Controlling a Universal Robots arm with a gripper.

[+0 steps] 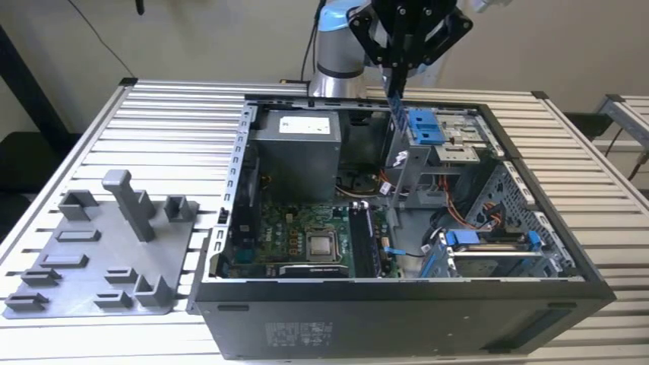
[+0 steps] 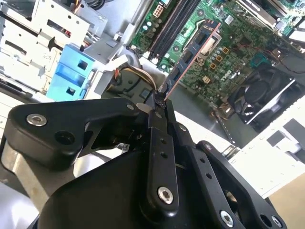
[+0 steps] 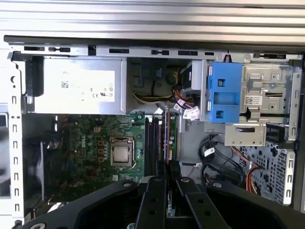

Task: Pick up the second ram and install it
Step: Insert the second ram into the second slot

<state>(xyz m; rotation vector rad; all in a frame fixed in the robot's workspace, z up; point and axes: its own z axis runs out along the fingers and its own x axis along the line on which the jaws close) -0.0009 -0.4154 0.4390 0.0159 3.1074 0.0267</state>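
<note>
I'm pinching the second ram (image 2: 193,55) by one end, my gripper (image 2: 159,101) clamped narrow on it, and I'm hanging it upright over the motherboard (image 3: 90,143) inside the open computer case (image 1: 406,319).

Gripper (image 2: 159,101) black; second ram (image 2: 193,59) dark blue; motherboard (image 1: 296,219) green; drive bracket (image 1: 426,125) bright blue; fixture plate (image 1: 102,262) grey; table (image 1: 172,122) silver, ribbed.

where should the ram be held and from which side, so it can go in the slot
Pinch the ram across its two flat faces near the upper edge, coming from above. It is a thin flat board hanging edge-down over the slots, so that grip leaves the lower edge free. The end effector is shut on it this way.
</note>
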